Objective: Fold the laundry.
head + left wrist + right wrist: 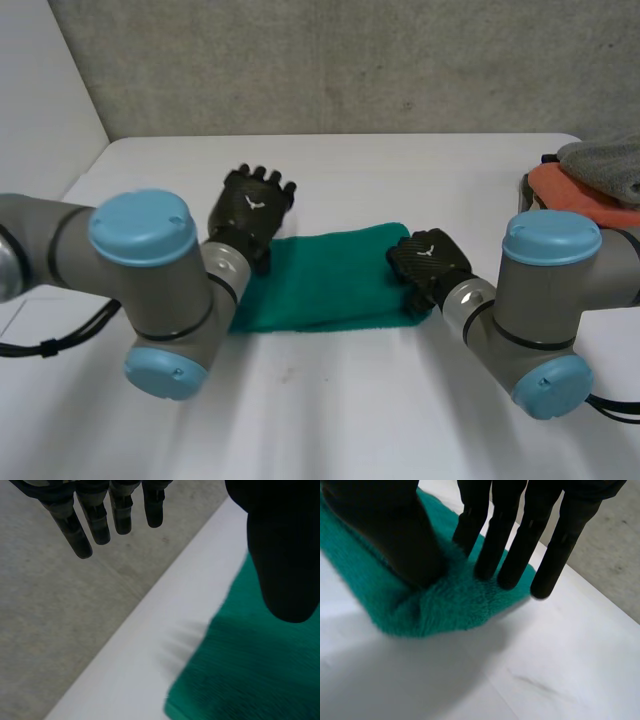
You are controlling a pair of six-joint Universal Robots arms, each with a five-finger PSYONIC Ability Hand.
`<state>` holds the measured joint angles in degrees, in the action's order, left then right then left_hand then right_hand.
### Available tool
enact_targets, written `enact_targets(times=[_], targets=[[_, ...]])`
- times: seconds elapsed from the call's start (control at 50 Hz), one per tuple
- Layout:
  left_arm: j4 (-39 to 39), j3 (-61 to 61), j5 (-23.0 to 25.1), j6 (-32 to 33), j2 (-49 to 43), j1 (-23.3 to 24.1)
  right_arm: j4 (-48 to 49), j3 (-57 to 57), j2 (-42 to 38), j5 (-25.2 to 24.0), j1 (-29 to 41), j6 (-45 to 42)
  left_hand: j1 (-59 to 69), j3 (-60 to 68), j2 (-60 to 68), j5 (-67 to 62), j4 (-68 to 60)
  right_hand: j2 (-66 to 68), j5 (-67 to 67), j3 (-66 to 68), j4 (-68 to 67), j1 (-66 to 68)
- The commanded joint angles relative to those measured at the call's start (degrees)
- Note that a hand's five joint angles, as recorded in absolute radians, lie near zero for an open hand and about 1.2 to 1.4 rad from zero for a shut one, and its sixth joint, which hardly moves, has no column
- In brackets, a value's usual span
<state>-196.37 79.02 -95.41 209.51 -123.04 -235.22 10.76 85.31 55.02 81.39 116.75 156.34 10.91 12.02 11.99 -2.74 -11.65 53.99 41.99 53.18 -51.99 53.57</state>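
The green towel (320,285) lies in the middle of the white desk (400,170) as a long band, already doubled over by the look of its thick edges. The right hand (428,262) is down on the towel's right end; in the right wrist view its thumb digs into the cloth and its straight fingers (487,565) stand close beside it, with a ridge of towel gathered between, so it seems to be pinching that end. The left hand (252,205) hangs above the towel's left end with fingers straight and spread, holding nothing.

The step in hand is probably bringing the right end over to the left. To do it well, the right hand should take both layers in the pinch and lift enough to clear the nap, while the left hand pins its end flat.

A pile of clothes (600,180), orange under grey, sits at the desk's right edge, well apart from the towel. Nothing lies in the fold's path except the left hand itself.
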Motion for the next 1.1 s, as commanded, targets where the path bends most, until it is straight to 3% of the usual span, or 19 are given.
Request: enact_targets(times=[0.02, 0.08, 0.2, 0.28, 0.3, 0.36, 0.44, 0.48, 0.5, 0.52, 0.54, 0.56, 0.64, 0.68, 0.74, 0.82, 0.92, 1.1], targets=[[0.11, -0.27, -0.65, -0.94, -0.98, 0.38, 4.52, 2.92, 1.57, 6.41, -1.53, -1.64, -0.69, -1.8, -1.77, 2.52, 1.43, 26.01, 28.01, 26.82, -28.01, 26.43], [0.11, 0.25, -2.58, -1.12, 2.62, -1.2, 8.13, 4.68, 5.97, 8.79, -0.92, -5.94, -0.69, -1.8, -1.77, 2.52, 1.43, 26.01, 28.01, 26.82, -28.01, 26.43], [0.11, 2.62, -6.19, -1.99, 8.34, -5.68, 15.94, 4.95, 8.61, 7.56, 0.75, -17.55, -0.86, -1.97, -1.94, 2.69, 1.6, 26.01, 28.01, 26.82, -28.01, 26.43], [0.2, 4.91, -6.37, -2.78, 11.5, -7.61, 21.92, 3.02, 7.48, 0.46, 9.61, -21.95, -0.91, -2.02, -1.99, 2.74, 1.65, 26.01, 28.01, 26.82, -28.01, 26.43], [0.2, 6.13, -6.37, -3.31, 12.47, -8.4, 23.24, 2.15, 5.99, -3.82, 12.76, -22.04, -0.91, -2.02, -1.99, 2.74, 1.65, 26.01, 28.01, 26.82, -28.01, 26.43], [0.2, 7.9, -6.28, -4.54, 13.79, -9.9, 23.78, 1.09, 1.43, -12.0, 17.17, -22.48, -0.86, -1.97, -1.94, 2.69, 1.6, 26.01, 28.01, 26.82, -28.01, 26.43], [0.29, 10.36, -6.1, -7.79, 14.85, -10.78, 20.28, 0.91, -2.8, -17.65, 18.68, -22.39, -0.91, -2.02, -1.99, 2.74, 1.65, 26.01, 28.01, 26.82, -28.01, 26.43], [0.38, 11.15, -5.93, -9.64, 14.85, -10.61, 18.16, 0.65, -3.6, -17.4, 18.68, -22.22, -0.91, -2.02, -1.99, 2.74, 1.65, 26.01, 28.01, 26.82, -28.01, 26.43], [0.38, 11.24, -5.93, -10.16, 14.85, -10.61, 17.28, 0.56, -3.52, -16.97, 18.42, -22.22, -0.91, -2.02, -1.99, 2.74, 1.65, 18.25, 20.24, 19.06, -20.24, 18.66], [0.38, 11.15, -5.93, -11.04, 14.85, -10.35, 15.54, 0.03, -3.25, -16.18, 18.16, -21.78, -0.91, -2.02, -1.99, 2.74, 1.65, -17.14, -15.14, -16.33, 15.14, -16.72], [0.29, 11.15, -5.75, -11.4, 14.85, -10.26, 14.65, -0.32, -3.08, -15.48, 18.16, -21.17, -0.91, -2.02, -1.99, 2.74, 1.65, -36.14, -34.15, -35.33, 34.15, -35.72], [0.29, 10.98, -5.66, -11.66, 14.85, -10.17, 14.38, -0.5, -2.99, -14.77, 18.24, -20.55, -0.91, -2.02, -1.99, 2.74, 1.65, -43.99, -41.99, -43.18, 41.99, -43.57], [0.03, 9.23, -5.4, -13.07, 14.67, -9.55, 14.29, -1.46, 0.34, -9.59, 16.15, -11.78, -0.91, -2.02, -1.99, 2.74, 1.65, -43.99, -41.99, -43.18, 41.99, -43.57], [0.03, 7.13, -5.49, -14.03, 14.41, -7.63, 14.29, -2.17, 5.08, -6.6, 12.28, -1.52, -0.91, -2.02, -1.99, 2.74, 1.65, -43.99, -41.99, -43.18, 41.99, -43.57], [0.11, 4.49, -5.4, -15.87, 13.01, -4.12, 12.1, -3.65, 8.51, -4.75, 8.86, 11.03, -0.91, -2.02, -1.99, 2.74, 1.65, -43.99, -41.99, -43.18, 41.99, -43.57], [0.55, 2.2, -4.96, -18.25, 9.68, -0.08, 4.22, -8.03, 5.65, -5.27, 7.44, 19.6, -0.91, -2.02, -1.99, 2.74, 1.65, -43.99, -41.99, -43.18, 41.99, -43.57], [4.5, 0.61, -5.31, -18.78, 5.8, 3.98, -8.37, -17.45, -2.36, -5.01, 7.08, 19.44, -0.53, -1.63, -1.61, 2.35, 1.26, -43.99, -41.99, -43.18, 41.99, -43.57], [15.57, -1.77, -9.61, -18.69, -1.93, 3.98, -23.06, -31.43, -14.84, -5.45, 6.47, 19.27, -0.53, -1.63, -1.61, 2.35, 1.26, -43.99, -41.99, -43.18, 41.99, -43.57]])
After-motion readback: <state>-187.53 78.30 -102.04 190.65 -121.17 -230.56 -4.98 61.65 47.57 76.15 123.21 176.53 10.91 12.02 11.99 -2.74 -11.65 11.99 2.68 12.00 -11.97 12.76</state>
